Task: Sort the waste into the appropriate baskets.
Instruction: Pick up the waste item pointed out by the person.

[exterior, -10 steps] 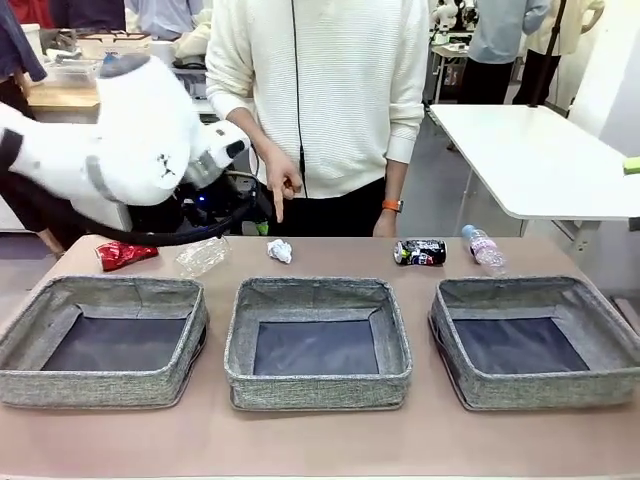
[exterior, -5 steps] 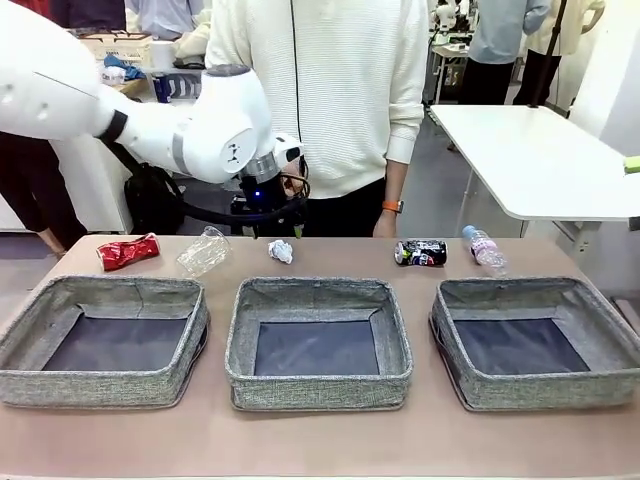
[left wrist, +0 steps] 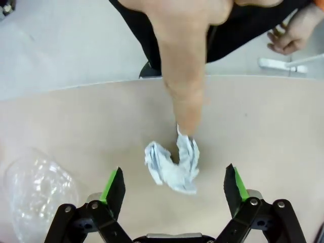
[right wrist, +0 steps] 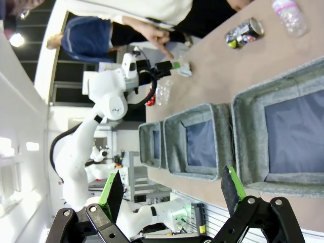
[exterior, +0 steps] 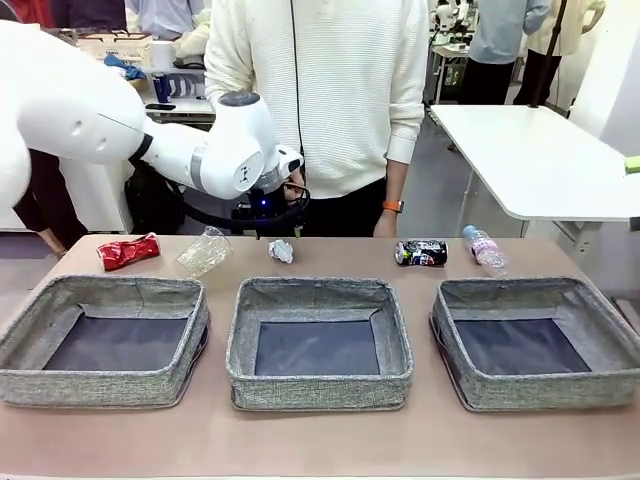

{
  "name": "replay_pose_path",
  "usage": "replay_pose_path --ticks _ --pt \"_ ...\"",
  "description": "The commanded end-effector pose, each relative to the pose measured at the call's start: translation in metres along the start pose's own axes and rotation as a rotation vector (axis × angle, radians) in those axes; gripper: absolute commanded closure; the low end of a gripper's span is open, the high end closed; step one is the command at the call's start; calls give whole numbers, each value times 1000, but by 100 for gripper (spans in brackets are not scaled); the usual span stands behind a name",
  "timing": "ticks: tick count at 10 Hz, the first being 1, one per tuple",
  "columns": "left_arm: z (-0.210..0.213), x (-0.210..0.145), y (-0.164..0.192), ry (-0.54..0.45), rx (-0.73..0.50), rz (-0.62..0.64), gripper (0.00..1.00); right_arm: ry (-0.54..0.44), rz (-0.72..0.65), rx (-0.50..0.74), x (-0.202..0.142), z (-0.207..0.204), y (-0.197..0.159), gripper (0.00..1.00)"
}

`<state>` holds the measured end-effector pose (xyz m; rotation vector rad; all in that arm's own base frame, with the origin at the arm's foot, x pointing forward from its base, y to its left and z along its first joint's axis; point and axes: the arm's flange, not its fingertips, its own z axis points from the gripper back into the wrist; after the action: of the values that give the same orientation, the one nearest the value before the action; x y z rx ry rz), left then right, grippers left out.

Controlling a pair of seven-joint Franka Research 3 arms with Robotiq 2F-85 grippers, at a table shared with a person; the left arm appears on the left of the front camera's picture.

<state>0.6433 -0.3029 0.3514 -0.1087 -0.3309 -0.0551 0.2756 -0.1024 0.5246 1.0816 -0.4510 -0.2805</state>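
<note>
Change: left claw (left wrist: 173, 173) was swung across, over small white crumpled paper ball (left wrist: 172, 164) | claw: was held spread, empty | ball: was found on desk (left wrist: 263, 131) between claw's fingers (left wrist: 112, 186), pointed at by person's fingertip (left wrist: 186, 121) | grasp was judged not yet ready.

Even indoor light, soft shadows, close finger (left wrist: 185, 86) blurred

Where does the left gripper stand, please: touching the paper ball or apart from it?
Apart. The left wrist view shows bare table between the paper ball and each finger of the open left gripper.
</note>
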Motion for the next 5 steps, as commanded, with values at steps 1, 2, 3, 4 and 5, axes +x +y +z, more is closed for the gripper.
replay_pose_path --ticks 1,2,3,4,5 --pt "-18 3 2 -22 5 23 0 -4 27 24 2 0 -1 0" --pt "-24 4 4 -21 1 23 0 -4 27 24 2 0 -1 0" --pt "-27 3 4 -20 -16 15 0 -4 27 24 2 0 -1 0" --pt "-29 2 4 -18 -17 14 0 -4 27 24 2 0 -1 0" --pt "-30 2 4 -22 -24 14 0 -4 27 24 2 0 -1 0"
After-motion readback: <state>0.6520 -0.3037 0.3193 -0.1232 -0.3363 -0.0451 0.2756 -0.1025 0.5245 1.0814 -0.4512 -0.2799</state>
